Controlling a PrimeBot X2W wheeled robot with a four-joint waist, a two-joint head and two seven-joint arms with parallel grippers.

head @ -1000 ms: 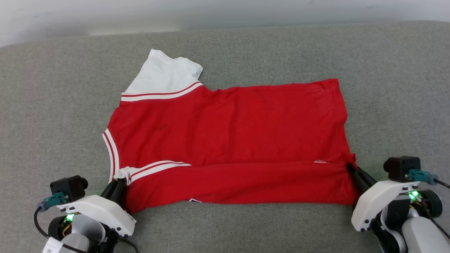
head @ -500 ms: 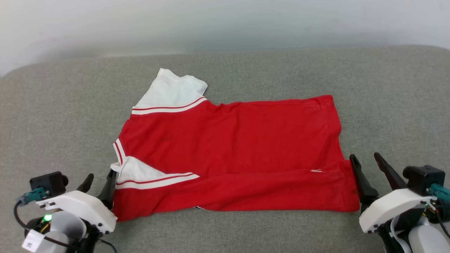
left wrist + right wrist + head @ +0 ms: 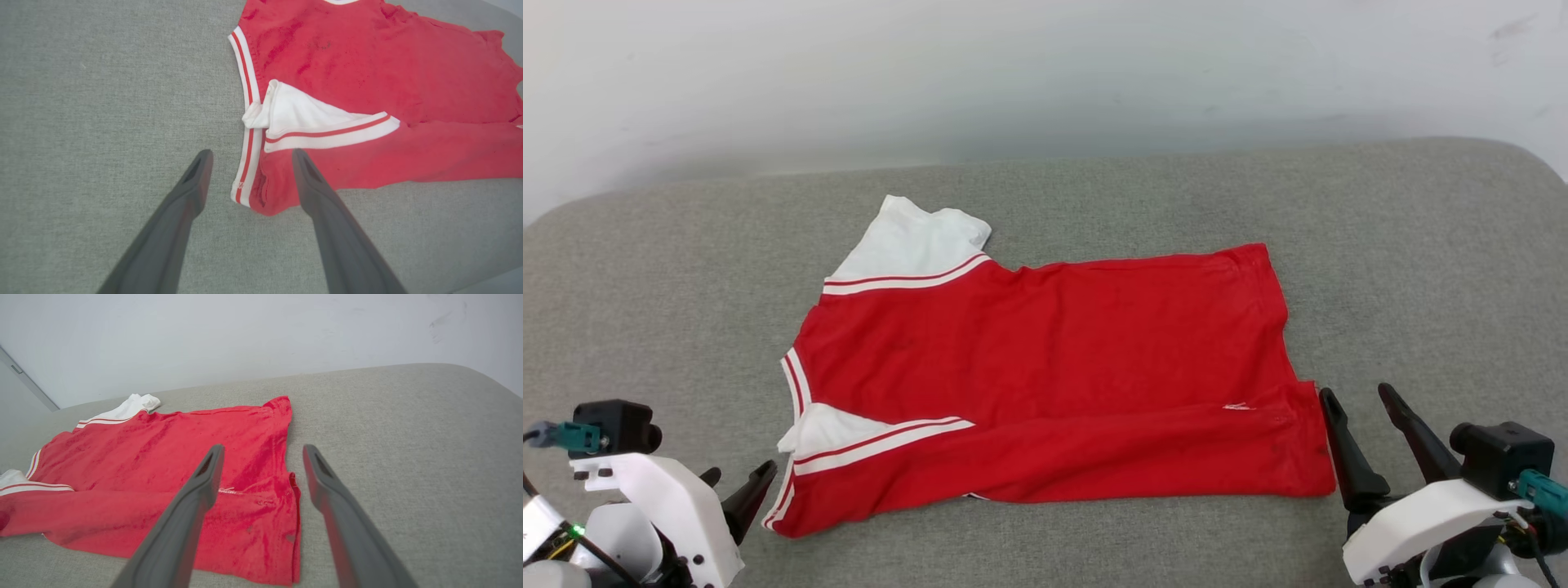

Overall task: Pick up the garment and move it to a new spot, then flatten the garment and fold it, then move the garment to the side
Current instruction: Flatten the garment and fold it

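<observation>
The garment [image 3: 1045, 359] lies spread on the grey cushioned surface [image 3: 1421, 269], plain red side up, with its near edge folded over as a long strip. One white sleeve [image 3: 907, 245] sticks out at the far left and another [image 3: 298, 114] lies folded by the near left corner. My left gripper [image 3: 741, 474] is open just short of that corner, its fingers straddling the striped trim [image 3: 245, 163] in the left wrist view without touching it. Off the near right corner [image 3: 282, 522], my right gripper [image 3: 1357, 394] is open, holding nothing.
A pale wall [image 3: 1045, 73] rises behind the surface. The cushion's rounded right end [image 3: 482, 388] curves down at the far right. Bare grey fabric surrounds the garment on all sides.
Both grippers have opened and let go of the garment's near corners, then drawn back a little. The near white sleeve has sprung out. The head camera has tilted up.
</observation>
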